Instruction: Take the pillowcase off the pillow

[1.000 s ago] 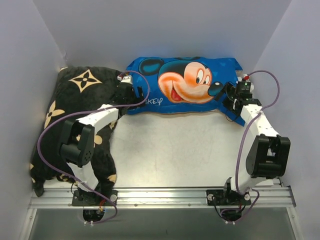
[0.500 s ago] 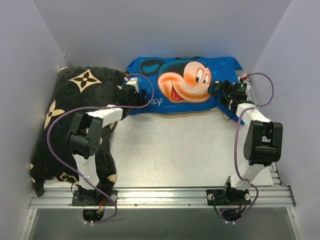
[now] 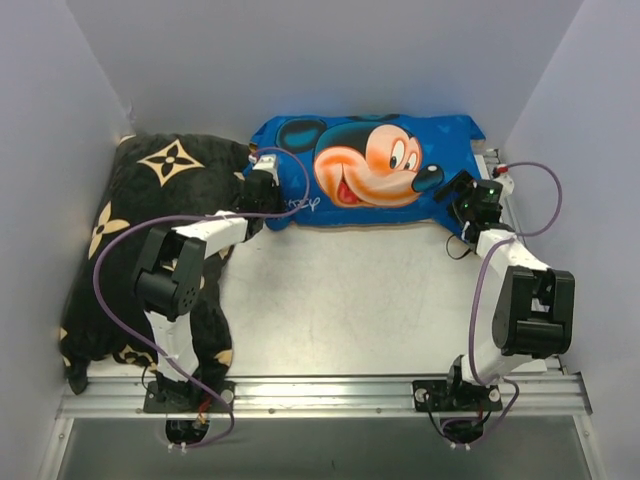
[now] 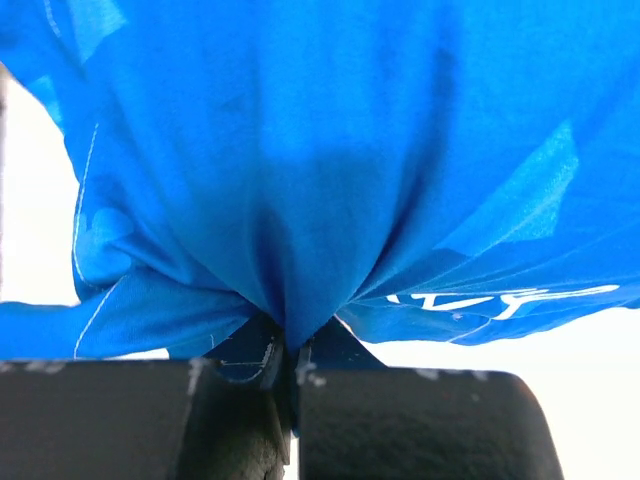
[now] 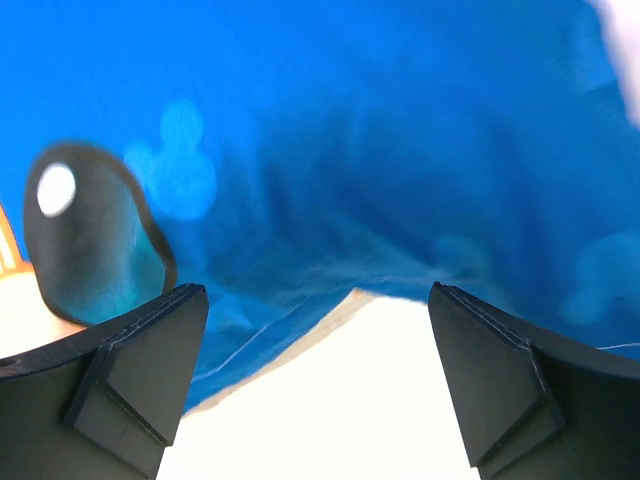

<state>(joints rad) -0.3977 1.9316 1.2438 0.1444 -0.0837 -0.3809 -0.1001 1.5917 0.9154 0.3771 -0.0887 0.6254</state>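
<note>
Blue pillowcase [image 3: 440, 140] — left end effector [image 4: 292, 345] pinching, right end effector [image 5: 318, 300] wide

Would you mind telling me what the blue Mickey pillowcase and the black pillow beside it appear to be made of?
The pillowcase looks like thin, smooth printed cloth, perhaps polyester, with a slight sheen: it bunches into fine folds where the left pincer pinches it. The black pillow looks like soft, matte plush with tan flower marks; its fibre cannot be told.
</note>
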